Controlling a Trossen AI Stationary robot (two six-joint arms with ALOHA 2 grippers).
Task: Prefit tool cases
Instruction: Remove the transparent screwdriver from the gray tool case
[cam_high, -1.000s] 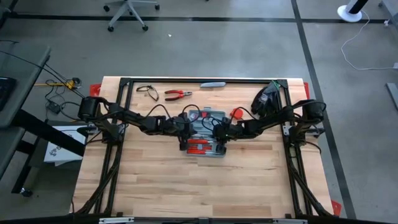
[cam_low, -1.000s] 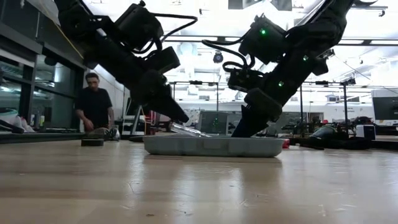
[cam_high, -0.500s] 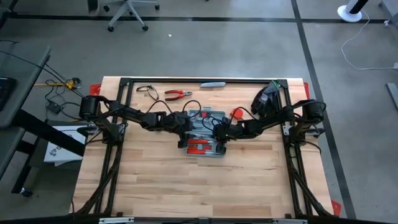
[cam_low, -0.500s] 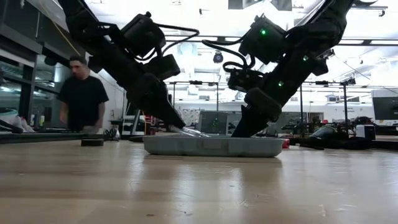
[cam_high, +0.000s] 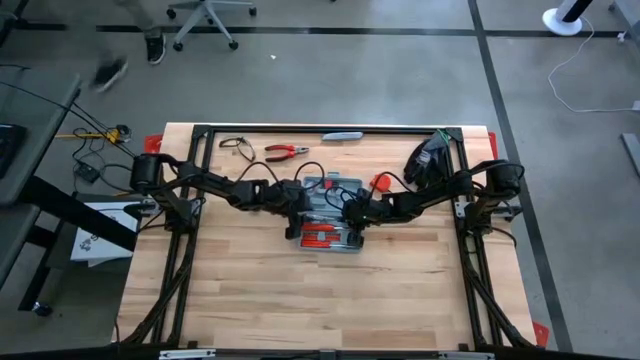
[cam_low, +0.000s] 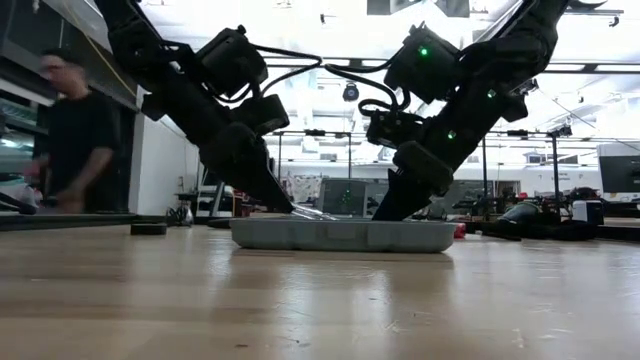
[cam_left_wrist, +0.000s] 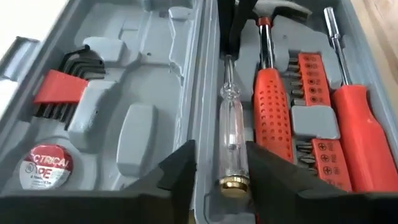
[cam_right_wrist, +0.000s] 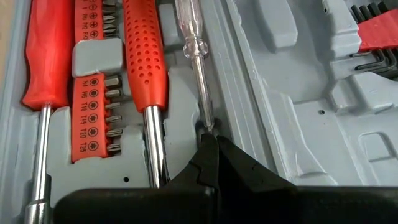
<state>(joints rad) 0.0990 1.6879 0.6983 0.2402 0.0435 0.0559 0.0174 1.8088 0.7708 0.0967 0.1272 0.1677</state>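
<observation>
Both grippers work over the open tool case (cam_high: 330, 212) at mid bench: your left gripper (cam_left_wrist: 219, 171) has its fingers apart around the clear screwdriver (cam_left_wrist: 231, 143), the right gripper (cam_right_wrist: 211, 163) pinched at its tip, so next press it into its slot.

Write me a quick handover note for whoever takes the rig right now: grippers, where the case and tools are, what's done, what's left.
Left gripper: open, fingers straddling the clear-handled tester screwdriver at its brass end, not clamped.
Right gripper: shut, tips at the tester's metal tip.
Tool case: open flat at mid-table, both arms over it.
Done: hammer, red screwdriver, bit rack, hex keys and tape roll sit in their slots.
Left: the tester lies along the hinge ridge, whether seated I cannot tell. Red pliers and a grey tool lie loose at the table's far edge. Case not closed.
</observation>
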